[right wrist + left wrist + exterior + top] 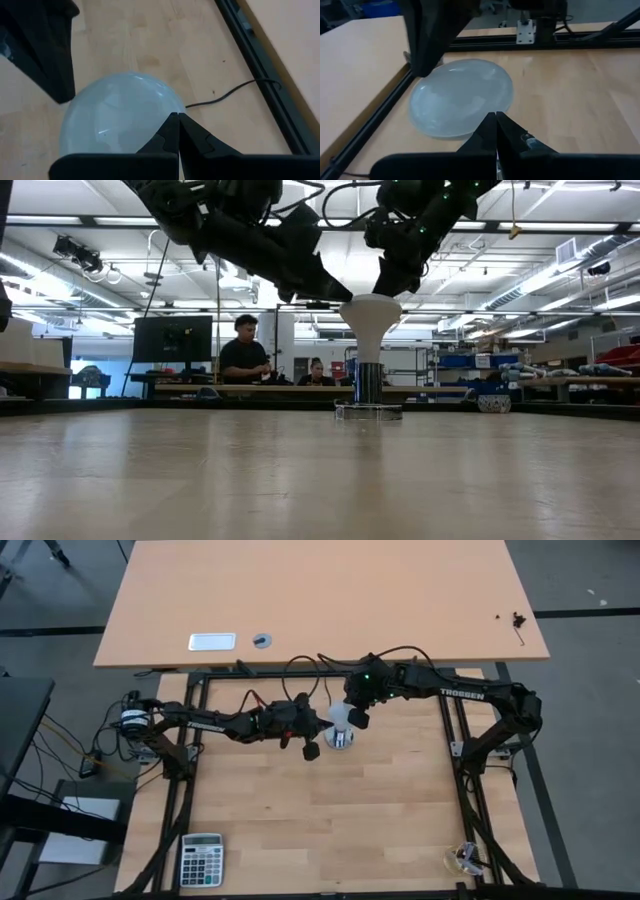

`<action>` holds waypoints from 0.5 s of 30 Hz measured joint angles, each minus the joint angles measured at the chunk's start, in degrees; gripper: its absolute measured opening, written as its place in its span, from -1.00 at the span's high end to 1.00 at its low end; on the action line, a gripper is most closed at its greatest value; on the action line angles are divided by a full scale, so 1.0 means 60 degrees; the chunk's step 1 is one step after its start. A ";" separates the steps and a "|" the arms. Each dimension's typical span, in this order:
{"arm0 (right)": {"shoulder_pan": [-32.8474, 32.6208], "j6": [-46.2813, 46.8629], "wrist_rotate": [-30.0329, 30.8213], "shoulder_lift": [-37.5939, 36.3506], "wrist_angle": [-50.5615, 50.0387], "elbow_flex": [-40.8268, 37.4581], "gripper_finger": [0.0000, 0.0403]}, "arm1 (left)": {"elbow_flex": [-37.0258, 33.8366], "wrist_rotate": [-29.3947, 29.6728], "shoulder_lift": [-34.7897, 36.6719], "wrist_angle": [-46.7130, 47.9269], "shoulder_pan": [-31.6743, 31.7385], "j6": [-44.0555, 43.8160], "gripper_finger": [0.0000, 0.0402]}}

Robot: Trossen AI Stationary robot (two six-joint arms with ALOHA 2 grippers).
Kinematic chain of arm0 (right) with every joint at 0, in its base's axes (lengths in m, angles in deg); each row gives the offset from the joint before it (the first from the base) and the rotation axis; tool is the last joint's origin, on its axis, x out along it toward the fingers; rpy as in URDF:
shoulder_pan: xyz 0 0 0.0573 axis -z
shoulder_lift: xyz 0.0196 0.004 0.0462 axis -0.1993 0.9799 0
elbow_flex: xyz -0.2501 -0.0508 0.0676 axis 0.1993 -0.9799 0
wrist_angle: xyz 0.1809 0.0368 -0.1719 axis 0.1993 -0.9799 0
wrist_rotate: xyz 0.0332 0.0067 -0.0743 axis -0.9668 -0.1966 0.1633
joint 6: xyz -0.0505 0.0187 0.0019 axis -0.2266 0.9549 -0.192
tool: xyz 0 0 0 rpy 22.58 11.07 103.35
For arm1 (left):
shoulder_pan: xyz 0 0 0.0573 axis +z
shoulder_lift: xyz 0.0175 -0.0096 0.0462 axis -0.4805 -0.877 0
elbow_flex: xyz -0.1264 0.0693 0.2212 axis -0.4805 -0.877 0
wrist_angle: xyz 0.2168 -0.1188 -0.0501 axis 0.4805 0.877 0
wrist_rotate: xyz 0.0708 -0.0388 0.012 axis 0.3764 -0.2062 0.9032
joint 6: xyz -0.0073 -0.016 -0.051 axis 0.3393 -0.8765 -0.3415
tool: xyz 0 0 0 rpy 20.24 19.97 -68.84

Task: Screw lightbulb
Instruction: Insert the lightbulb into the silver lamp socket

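The white frosted lightbulb (370, 320) stands upright, dome up, with its narrow base in the silver socket (368, 385) at the middle of the table. It also shows in the high view (340, 720). My left gripper (496, 120) is shut, and its tips are at the dome's left side (326, 728). My right gripper (178, 120) is shut, and its tips are at the dome's right side (356, 718). In the low view both grippers come down onto the dome's top from either side. My left gripper's shut fingertips (490, 125) lie at the edge of the bulb's dome (462, 97), slanting down from the table's left; I cannot tell whether they touch it. My right gripper's shut fingertips (172, 127) lie over the dome's upper part (120, 115), slanting down from the right; I cannot tell whether they touch it.
A thin black cord (225, 95) runs from the socket toward the far frame rail. A calculator (201, 858) lies at the near left, and a small clear object (465, 858) at the near right. Black frame rails border the table. People (243, 350) sit in the room behind.
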 joint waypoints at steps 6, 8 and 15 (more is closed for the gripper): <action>-0.0056 0.0186 0.0079 -0.0005 -0.0148 0.0004 0.96 | 0.0000 0.0168 0.0000 0.0024 0.0160 0.0068 1.00; -0.0103 0.0236 0.0091 -0.0009 -0.0216 0.0007 0.96 | 0.0000 0.0170 0.0000 0.0046 0.0185 0.0055 1.00; -0.0234 0.0436 0.0147 -0.0143 -0.0518 -0.0005 0.96 | 0.0000 0.0244 0.0004 0.0075 0.0353 0.0061 1.00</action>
